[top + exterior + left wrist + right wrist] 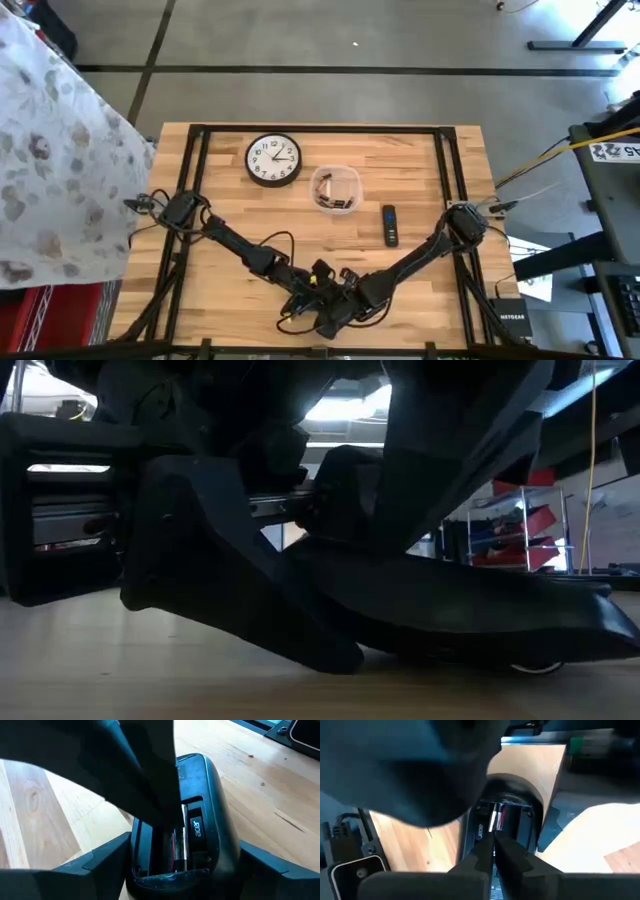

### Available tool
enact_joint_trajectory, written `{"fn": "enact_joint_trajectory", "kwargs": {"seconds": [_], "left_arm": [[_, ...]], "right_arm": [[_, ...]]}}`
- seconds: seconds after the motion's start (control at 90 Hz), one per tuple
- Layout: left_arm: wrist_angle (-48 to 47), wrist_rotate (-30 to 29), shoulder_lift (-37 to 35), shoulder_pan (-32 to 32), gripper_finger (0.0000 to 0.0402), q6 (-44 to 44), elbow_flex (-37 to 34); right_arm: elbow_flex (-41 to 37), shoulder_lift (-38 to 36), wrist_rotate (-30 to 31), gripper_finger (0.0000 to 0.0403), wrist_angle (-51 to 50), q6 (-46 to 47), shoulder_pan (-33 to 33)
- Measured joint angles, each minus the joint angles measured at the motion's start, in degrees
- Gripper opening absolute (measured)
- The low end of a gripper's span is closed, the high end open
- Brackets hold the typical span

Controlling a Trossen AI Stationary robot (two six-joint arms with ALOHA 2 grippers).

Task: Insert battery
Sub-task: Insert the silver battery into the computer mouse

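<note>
A black computer mouse point(210, 795) lies underside up near the table's front edge, its battery bay open. A silver and red battery point(178, 842) sits lengthwise in the bay. My left gripper point(180, 870) has one finger on each flank of the mouse. My right gripper point(495, 851) reaches into the bay from the opposite end, its fingers almost together at the battery point(496, 820). In the high view both grippers meet at the front centre point(330, 295), and the arms hide the mouse there. My left gripper pinches the mouse between its two fingers, one on each long side point(131, 855), at the end with the open bay. The fingers come in nearly level and lie along the mouse. The low view shows the mouse point(470, 615) down at the tabletop. My right gripper presses on the battery with its nearly closed fingertips point(509, 851), slanting down into the bay. The fingers lie along the battery. The battery lies inside the mouse's compartment; how deep it is seated is hidden by the fingers.
A round wall clock point(273, 160) lies at the far left of the table. A clear bowl with batteries point(335, 188) stands at far centre, and a black remote point(389, 224) to its right. Cables point(300, 315) trail under the grippers.
</note>
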Motion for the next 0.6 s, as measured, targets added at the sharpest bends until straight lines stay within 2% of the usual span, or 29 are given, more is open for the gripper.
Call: {"fn": "enact_joint_trajectory", "kwargs": {"seconds": [0.6], "left_arm": [[-1.9,0.0,0.0,0.0,0.0275,0.5,0.1]], "right_arm": [[0.0,1.2,-1.1,0.0,0.5,0.2,0.8]]}}
